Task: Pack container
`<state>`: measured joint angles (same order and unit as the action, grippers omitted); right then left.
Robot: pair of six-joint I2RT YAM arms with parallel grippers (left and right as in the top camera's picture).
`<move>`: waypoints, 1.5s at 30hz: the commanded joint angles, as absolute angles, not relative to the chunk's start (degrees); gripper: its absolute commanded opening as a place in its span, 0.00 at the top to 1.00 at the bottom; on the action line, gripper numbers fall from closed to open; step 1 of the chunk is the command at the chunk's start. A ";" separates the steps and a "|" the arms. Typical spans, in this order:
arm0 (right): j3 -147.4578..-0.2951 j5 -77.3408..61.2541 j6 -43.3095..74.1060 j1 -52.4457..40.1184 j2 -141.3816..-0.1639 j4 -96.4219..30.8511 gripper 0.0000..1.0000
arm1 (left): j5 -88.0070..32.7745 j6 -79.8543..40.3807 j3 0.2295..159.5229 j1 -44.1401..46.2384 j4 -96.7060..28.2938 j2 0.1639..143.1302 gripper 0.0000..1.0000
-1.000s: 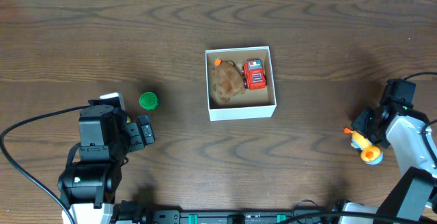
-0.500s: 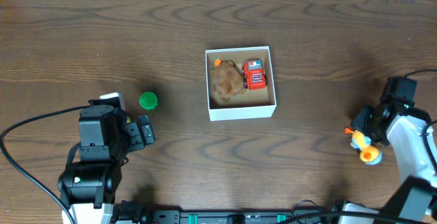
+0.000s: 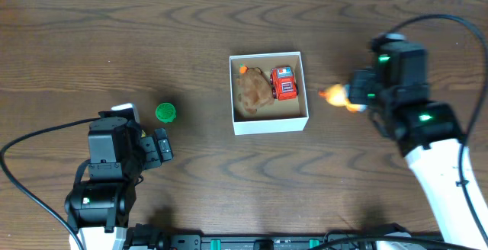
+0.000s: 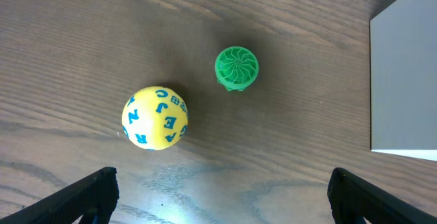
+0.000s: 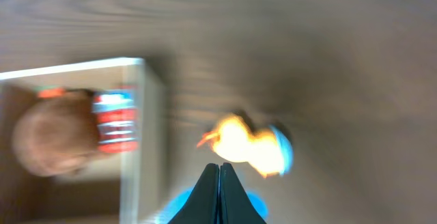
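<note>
Duck toy, clamped in right fingers just right of container: bring fully over rim, release into gap beside red truck; left fingers apart, idle.

The right wrist view is motion-smeared. The yellow-orange toy is a soft blob with a blue patch. Its contact with the right fingers, which are pressed together and cut by the bottom edge, is lost. The container runs off the left and bottom edges. Overhead, the toy is a streak, the right arm covers those fingers, and the brown lump is too small to identify. In the left wrist view, only the tips of the left fingers show.
</note>
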<state>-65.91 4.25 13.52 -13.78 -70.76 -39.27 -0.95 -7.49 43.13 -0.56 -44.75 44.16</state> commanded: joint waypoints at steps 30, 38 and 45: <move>-66.70 9.56 11.49 -33.08 -78.17 -27.73 0.99 | -0.86 -7.81 44.36 -0.73 -44.75 44.12 0.02; -66.70 5.96 11.51 -33.17 -85.82 -27.86 0.99 | -0.86 -7.79 44.36 -0.73 -44.75 44.12 0.02; -66.70 5.56 11.49 -35.07 -91.11 -28.21 0.99 | -0.86 -7.81 44.36 -0.73 -44.75 44.12 0.02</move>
<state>-65.93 6.20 12.32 -33.28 -89.82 -28.23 -0.95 -7.49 43.13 -0.56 -44.75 44.16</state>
